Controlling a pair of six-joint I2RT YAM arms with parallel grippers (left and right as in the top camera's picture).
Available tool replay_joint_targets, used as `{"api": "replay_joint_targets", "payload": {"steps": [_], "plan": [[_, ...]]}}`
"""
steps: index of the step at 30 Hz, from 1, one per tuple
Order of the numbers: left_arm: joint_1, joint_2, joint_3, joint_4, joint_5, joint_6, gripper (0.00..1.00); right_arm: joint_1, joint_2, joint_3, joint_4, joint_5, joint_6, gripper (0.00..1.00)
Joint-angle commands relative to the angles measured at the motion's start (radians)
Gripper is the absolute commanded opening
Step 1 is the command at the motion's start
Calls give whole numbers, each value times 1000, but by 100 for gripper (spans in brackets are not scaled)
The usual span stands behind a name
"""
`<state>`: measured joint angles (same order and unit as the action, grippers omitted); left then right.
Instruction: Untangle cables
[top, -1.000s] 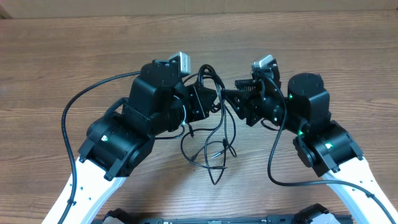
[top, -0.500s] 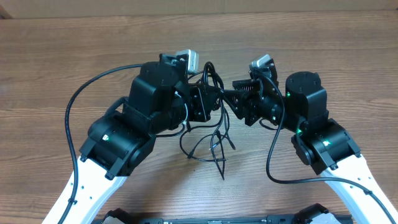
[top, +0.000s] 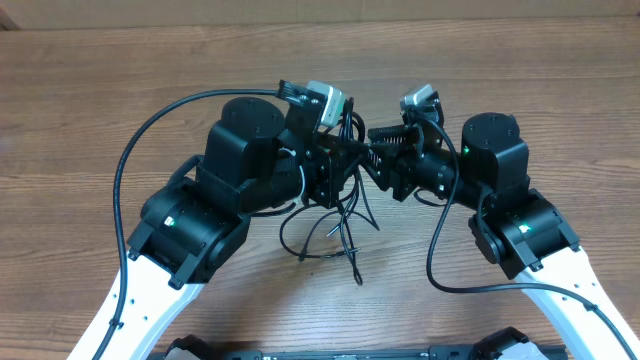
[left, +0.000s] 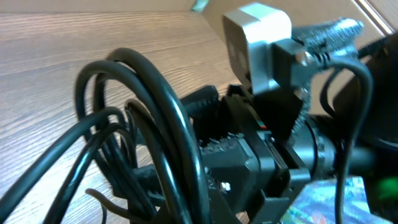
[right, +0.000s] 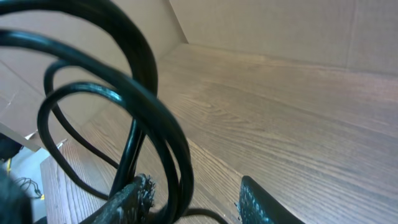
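The cables (top: 340, 215) are a bundle of thin black loops hanging between my two grippers, with their lower ends dangling above the table. My left gripper (top: 345, 165) is shut on the upper part of the bundle. In the left wrist view the cables (left: 168, 124) cross close in front of the lens and hide the jaws. My right gripper (top: 375, 150) faces the left one from close by. In the right wrist view the right gripper (right: 196, 199) stands open, and loops of the cables (right: 161, 118) pass between its fingers (right: 261, 202), near the left one.
A thick black arm cable (top: 130, 170) arcs out to the left of the left arm, and another (top: 440, 260) hangs by the right arm. The wooden table (top: 560, 80) runs back to a cardboard wall (top: 320, 10). The two wrists nearly touch.
My left gripper has moved up and to the right toward the right gripper, taking the cables with it. The loops hanging in the air have drawn in. The right arm has hardly moved.
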<state>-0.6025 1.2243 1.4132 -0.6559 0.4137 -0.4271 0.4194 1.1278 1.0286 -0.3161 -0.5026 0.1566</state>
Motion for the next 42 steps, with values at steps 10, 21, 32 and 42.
{"api": "replay_joint_targets", "payload": {"steps": [10, 21, 32, 42], "plan": [[-13, -8, 9, 13, 269, 227, 4, 5, 0, 23, -12, 283, 90, 43], [10, -16, 9, -27, 237, 273, 4, -76, 0, 23, -179, 581, 264, 38], [93, -71, 9, -28, 238, 270, 4, -275, 0, 23, -316, 576, 293, 37], [113, -77, 9, -29, 237, 266, 4, -337, 0, 23, -357, 576, 311, 38]]}}
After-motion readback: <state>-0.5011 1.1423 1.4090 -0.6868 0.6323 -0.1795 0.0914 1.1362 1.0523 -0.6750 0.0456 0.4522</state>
